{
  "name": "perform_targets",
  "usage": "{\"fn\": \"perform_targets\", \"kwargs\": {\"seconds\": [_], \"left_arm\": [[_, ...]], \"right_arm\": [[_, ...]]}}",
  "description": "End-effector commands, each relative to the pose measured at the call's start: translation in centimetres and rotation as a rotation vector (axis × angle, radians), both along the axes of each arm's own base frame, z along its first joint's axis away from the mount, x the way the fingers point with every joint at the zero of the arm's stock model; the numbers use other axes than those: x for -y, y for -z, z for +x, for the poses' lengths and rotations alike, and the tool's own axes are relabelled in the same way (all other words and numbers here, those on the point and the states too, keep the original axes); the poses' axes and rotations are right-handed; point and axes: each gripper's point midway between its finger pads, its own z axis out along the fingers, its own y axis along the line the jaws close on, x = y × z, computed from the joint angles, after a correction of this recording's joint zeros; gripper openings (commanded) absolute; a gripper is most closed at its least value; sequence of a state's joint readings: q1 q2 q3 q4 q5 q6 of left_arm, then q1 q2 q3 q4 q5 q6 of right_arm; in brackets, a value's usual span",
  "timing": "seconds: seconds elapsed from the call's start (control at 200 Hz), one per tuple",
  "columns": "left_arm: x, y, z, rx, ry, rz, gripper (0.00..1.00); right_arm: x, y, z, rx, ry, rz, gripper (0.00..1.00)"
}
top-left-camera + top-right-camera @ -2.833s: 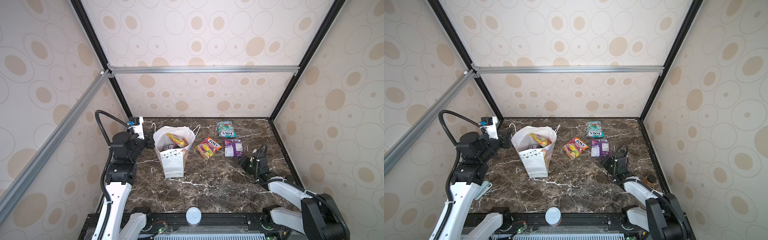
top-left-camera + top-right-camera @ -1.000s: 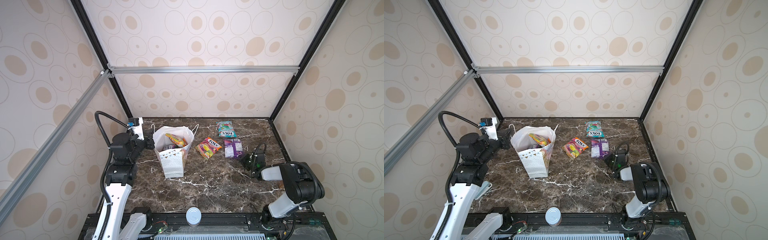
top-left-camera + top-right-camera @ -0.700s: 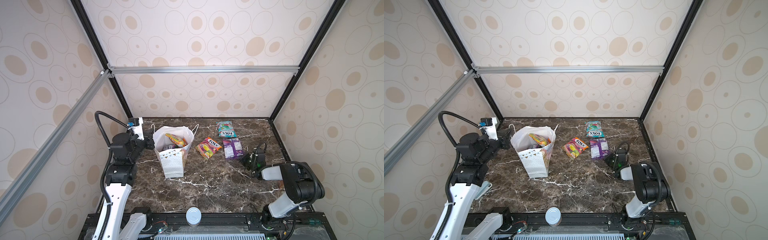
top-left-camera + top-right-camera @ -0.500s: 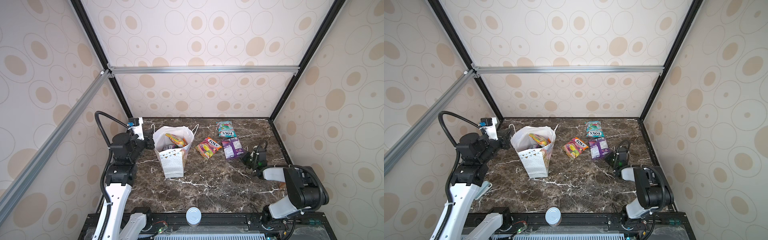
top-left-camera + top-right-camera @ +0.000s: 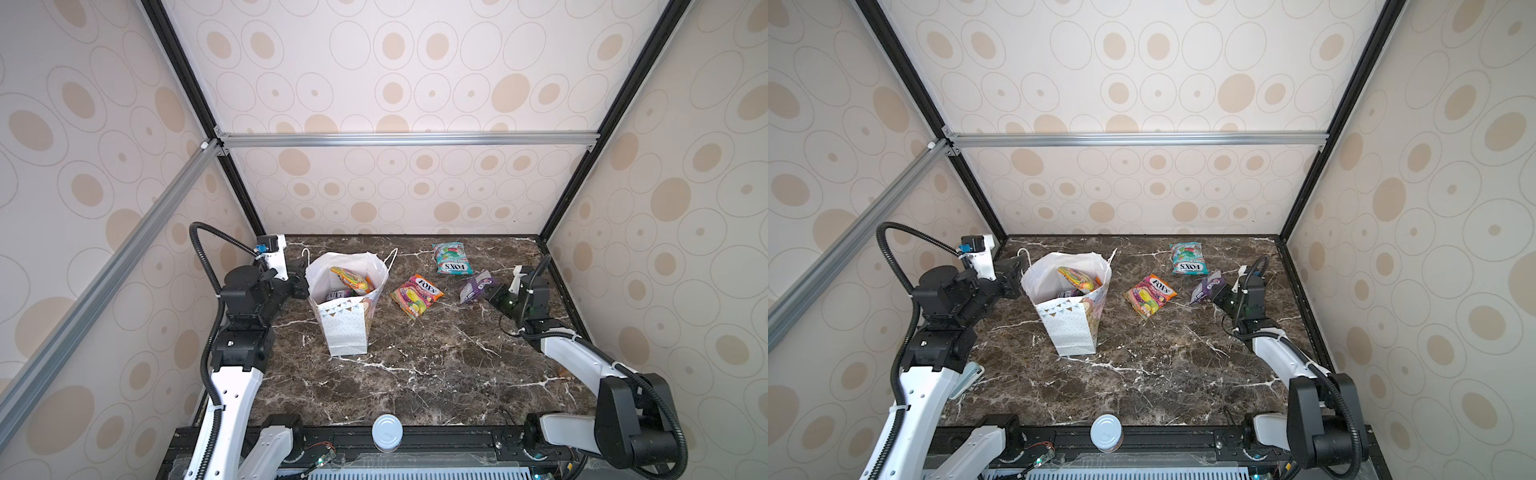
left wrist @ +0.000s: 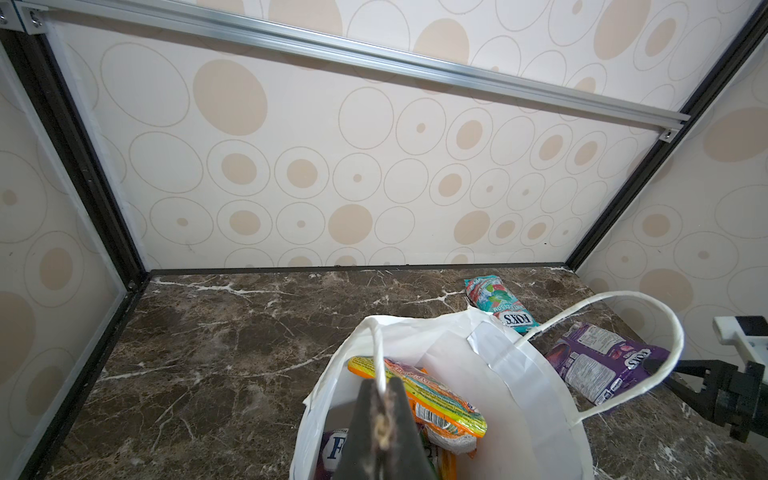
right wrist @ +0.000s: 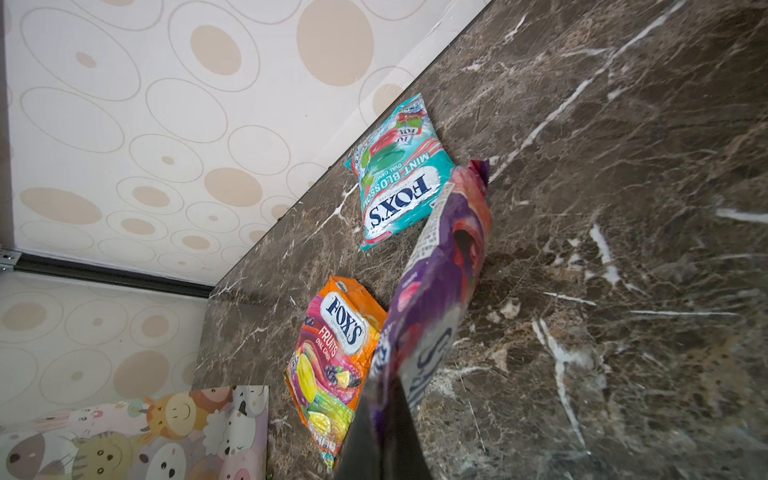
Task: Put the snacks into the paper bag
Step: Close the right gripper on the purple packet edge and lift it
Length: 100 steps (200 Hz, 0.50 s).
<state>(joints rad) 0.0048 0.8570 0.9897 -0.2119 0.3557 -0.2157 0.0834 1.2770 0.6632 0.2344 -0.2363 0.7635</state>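
Right tool (image 7: 380,415) is pressed together on one short end of the flat glossy purple FOX'S candy packet (image 7: 440,266). The rest of the packet sticks out ahead of the tool, tilted, with its far corner low over the dark marble bench (image 7: 623,208); can't tell if it touches.

Handling guess: a light, thin film pouch with loose candy inside, so it sags and the fill shifts, and the film is slick. The end seam is the right hold: flat, crimped, nothing to crush. A one-end pinch lets it swing, so carry it slow and drop it end-first.

Next out from the right tool, off to one side, is the orange fruit-print FOX'S packet (image 7: 336,345), flat on the bench and apart from the purple packet. Farther ahead, near the back wall, the teal mint FOX'S packet (image 7: 397,187) also lies flat. Both should handle the same; take an end seam.

Farthest from the right tool, across the bench, is the tall white paper bag (image 5: 347,328): bunting print, upright, mouth open, several snacks (image 6: 415,395) inside. Left tool (image 6: 379,407) is clamped on its near white cord handle (image 6: 376,353). The bag is thin paper and likely tips or folds if bumped.

Versus earlier frames: the purple packet lay flat, with the right tool first short of it, then at its edge. Now it is gripped and raised at the tool end. The bag, left tool, and orange and teal packets are unchanged.
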Motion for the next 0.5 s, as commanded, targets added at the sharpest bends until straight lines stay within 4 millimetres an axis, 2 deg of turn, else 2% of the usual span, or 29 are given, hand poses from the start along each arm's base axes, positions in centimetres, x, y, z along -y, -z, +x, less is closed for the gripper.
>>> {"fn": "perform_targets", "kwargs": {"seconds": [0.0, 0.235, 0.495], "left_arm": [[-0.1, -1.9, -0.7, 0.066, -0.001, 0.018, 0.0], [-0.2, -2.1, -0.8, 0.074, -0.005, 0.02, 0.0], [-0.1, -2.1, -0.9, 0.075, -0.001, 0.02, 0.0]], "right_arm": [[-0.8, -3.1, -0.1, 0.058, -0.063, -0.008, 0.0], [-1.4, -6.8, -0.8, 0.111, -0.119, -0.026, 0.0], [-1.7, -9.1, -1.8, 0.149, -0.152, -0.03, 0.0]]}}
